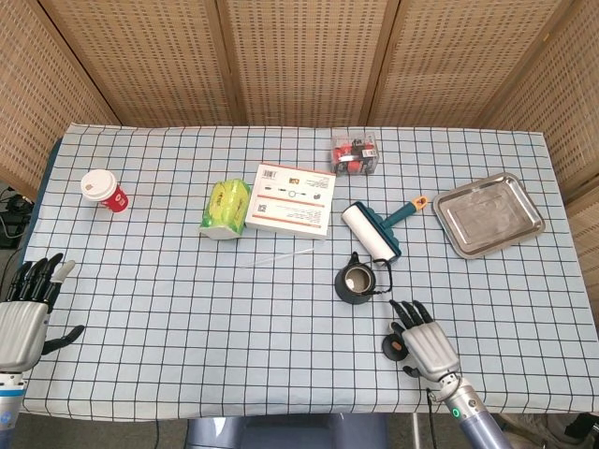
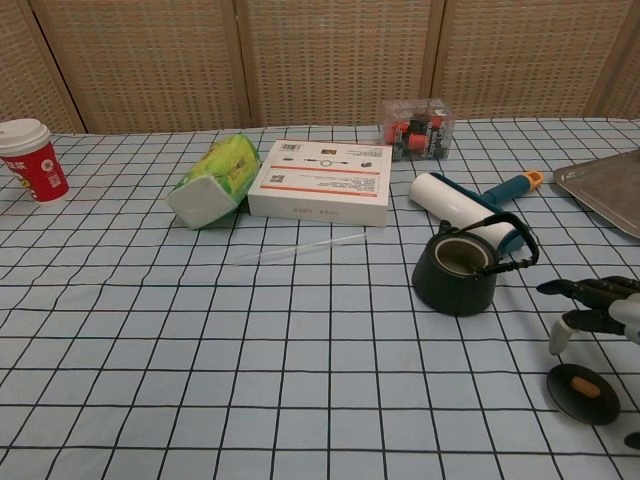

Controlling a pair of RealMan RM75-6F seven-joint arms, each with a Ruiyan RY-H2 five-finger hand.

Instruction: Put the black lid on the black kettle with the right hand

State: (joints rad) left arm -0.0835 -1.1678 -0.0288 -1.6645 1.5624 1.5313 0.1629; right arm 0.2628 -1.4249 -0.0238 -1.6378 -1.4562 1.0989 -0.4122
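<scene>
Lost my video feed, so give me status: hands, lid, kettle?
Right hand open over black lid, not gripping. Left hand open, idle. Black kettle uncovered; handle tipped to the right, clear of its mouth.

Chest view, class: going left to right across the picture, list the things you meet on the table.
Red paper cup → green packet → white box → black kettle → black lid.

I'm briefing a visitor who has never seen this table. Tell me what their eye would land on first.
Probably the right hand, fingers spread, poised over the small black lid at the table's near right edge, beside the open black kettle. Next, the red paper cup standing alone at far left, and the shiny metal tray at far right.
</scene>
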